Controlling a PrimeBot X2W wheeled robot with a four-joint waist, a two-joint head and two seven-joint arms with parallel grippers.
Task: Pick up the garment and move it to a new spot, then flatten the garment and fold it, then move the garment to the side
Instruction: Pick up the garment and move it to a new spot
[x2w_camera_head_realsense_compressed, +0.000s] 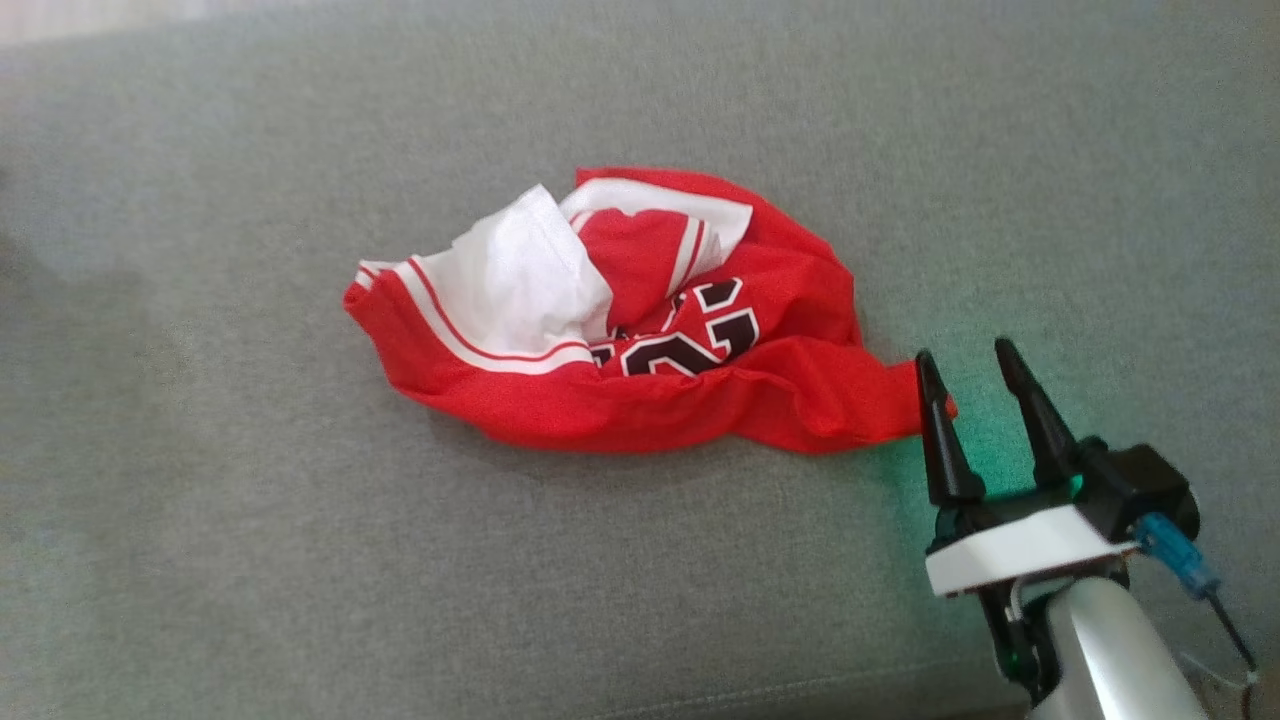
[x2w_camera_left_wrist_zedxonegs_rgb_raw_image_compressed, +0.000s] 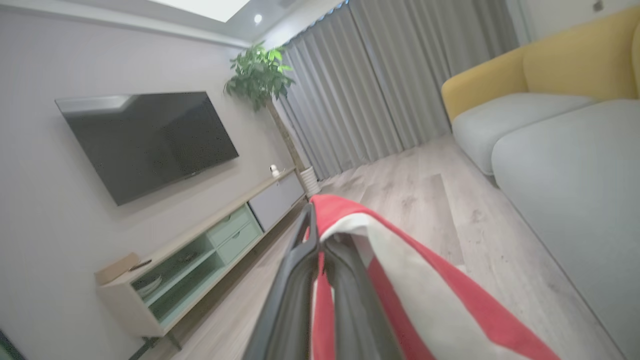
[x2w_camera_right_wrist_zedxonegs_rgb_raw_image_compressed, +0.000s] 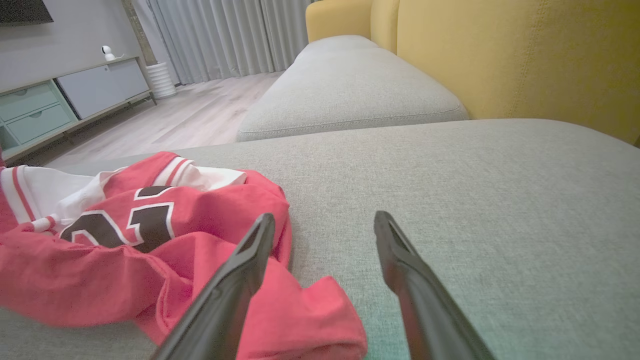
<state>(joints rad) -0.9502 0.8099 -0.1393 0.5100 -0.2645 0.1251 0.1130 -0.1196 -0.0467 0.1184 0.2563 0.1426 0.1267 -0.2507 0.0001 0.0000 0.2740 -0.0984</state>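
One garment (x2w_camera_head_realsense_compressed: 640, 330), red and white, sits mid-frame in the head view. Two grippers: the right gripper (x2w_camera_head_realsense_compressed: 962, 352) at lower right, the left gripper (x2w_camera_left_wrist_zedxonegs_rgb_raw_image_compressed: 320, 235) at bottom centre of its wrist view. One television (x2w_camera_left_wrist_zedxonegs_rgb_raw_image_compressed: 150, 140), one potted plant (x2w_camera_left_wrist_zedxonegs_rgb_raw_image_compressed: 260, 75), one cabinet (x2w_camera_left_wrist_zedxonegs_rgb_raw_image_compressed: 200, 260). Two grey seat cushions, near (x2w_camera_right_wrist_zedxonegs_rgb_raw_image_compressed: 450, 200) and far (x2w_camera_right_wrist_zedxonegs_rgb_raw_image_compressed: 350, 85).

Crumpled red-and-white jersey (x2w_camera_head_realsense_compressed: 640, 330) lies bunched on grey cushion (x2w_camera_head_realsense_compressed: 300, 560).
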